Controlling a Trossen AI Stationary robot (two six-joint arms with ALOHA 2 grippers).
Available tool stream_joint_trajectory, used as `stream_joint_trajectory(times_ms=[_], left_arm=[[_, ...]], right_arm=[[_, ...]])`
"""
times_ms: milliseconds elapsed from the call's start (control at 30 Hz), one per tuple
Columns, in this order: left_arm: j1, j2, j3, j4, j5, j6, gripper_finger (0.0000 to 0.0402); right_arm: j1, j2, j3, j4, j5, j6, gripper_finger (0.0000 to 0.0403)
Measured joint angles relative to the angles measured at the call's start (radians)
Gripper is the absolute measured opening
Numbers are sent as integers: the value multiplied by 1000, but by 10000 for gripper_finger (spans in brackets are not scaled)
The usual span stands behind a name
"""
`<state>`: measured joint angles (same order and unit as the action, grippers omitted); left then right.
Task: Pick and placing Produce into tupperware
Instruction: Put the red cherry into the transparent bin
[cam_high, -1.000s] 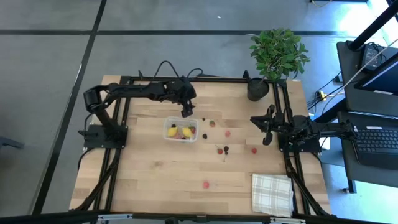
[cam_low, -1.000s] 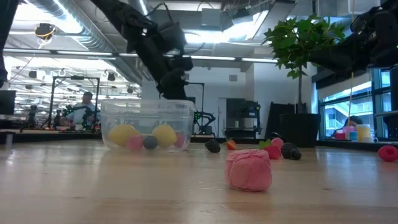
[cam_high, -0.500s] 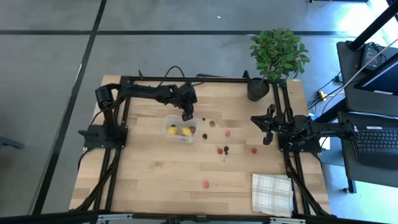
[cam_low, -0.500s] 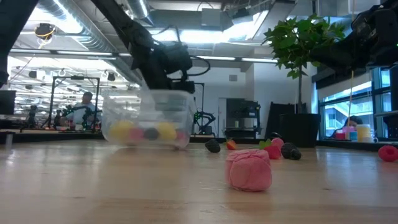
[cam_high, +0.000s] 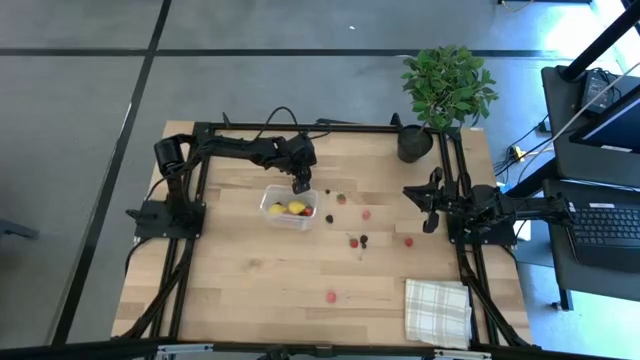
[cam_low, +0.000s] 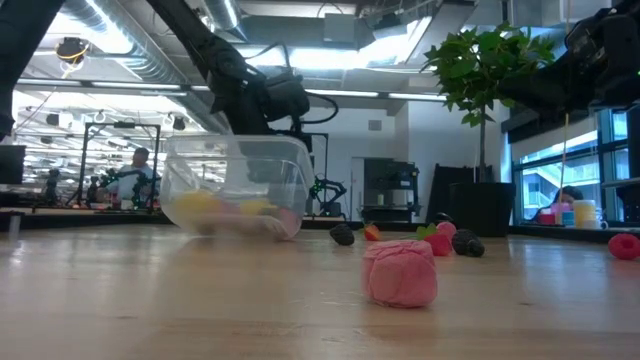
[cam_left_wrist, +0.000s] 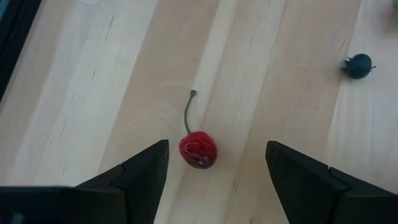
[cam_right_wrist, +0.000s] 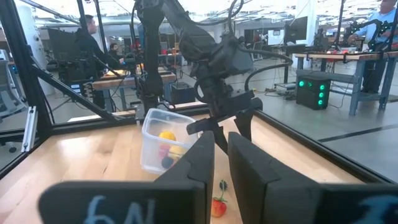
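Left wrist view shows the left gripper with fingers spread apart, a red cherry lying on the table between and just ahead of them. Beside that gripper, the tupperware sits tilted, lemons and berries inside. Off to the table's side, the right gripper waits, fingers nearly closed.
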<state>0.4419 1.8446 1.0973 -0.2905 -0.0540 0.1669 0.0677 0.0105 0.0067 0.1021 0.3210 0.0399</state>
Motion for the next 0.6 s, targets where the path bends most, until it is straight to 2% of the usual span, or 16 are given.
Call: stream_joint_trajectory(times_ms=[600], left_arm=[[0,0,0,0,0,-3,262]], right_arm=[[0,0,0,-3,0,-23,51]])
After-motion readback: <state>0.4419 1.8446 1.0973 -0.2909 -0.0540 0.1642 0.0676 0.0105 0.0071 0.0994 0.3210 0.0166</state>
